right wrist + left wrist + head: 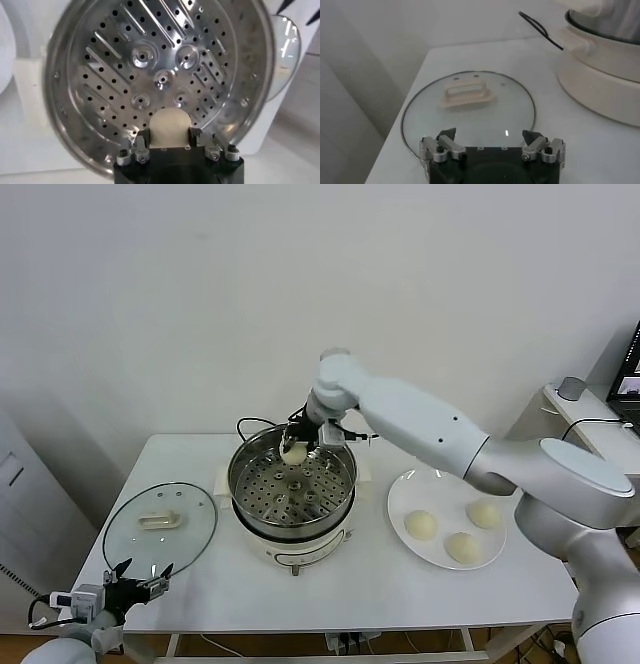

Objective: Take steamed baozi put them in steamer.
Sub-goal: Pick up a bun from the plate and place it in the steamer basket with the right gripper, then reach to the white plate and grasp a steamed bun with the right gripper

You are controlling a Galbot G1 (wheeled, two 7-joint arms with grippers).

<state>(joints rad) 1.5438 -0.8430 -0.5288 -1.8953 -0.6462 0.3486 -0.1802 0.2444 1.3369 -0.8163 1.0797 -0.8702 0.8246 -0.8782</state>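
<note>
1. The right gripper (296, 446) is reaching over the far rim of the steamer (292, 484), and it's clamped on one baozi (294, 452), held right between its fingers (142, 141)
2. From the right wrist view that held bun (169, 128) sits snug in the pincer, with the perforated tray (155, 70) of the pot spread out straight past the fingertips; the tray itself has nothing else lying on it
3. The other three baozi are well off to the side of that pincer, on the white plate (400, 506): one (421, 525) nearest the steamer, one (483, 513) farther out, and one (464, 547) toward the front edge of the table (370, 584)
4. The plate stands just beside the steamer, on the same side the right arm comes in from
5. The left gripper (140, 577) is parked low at the near corner of the table, wide open and holding nothing, well apart from the steamer
6. Right in front of its spread fingers (451, 144) lies the glass lid (470, 107) with its beige handle (466, 94) up, flat on the table
7. Beyond the lid, off to one side of the left pincer, the steamer's white base (600, 85) and black cord (540, 29) show up
</note>
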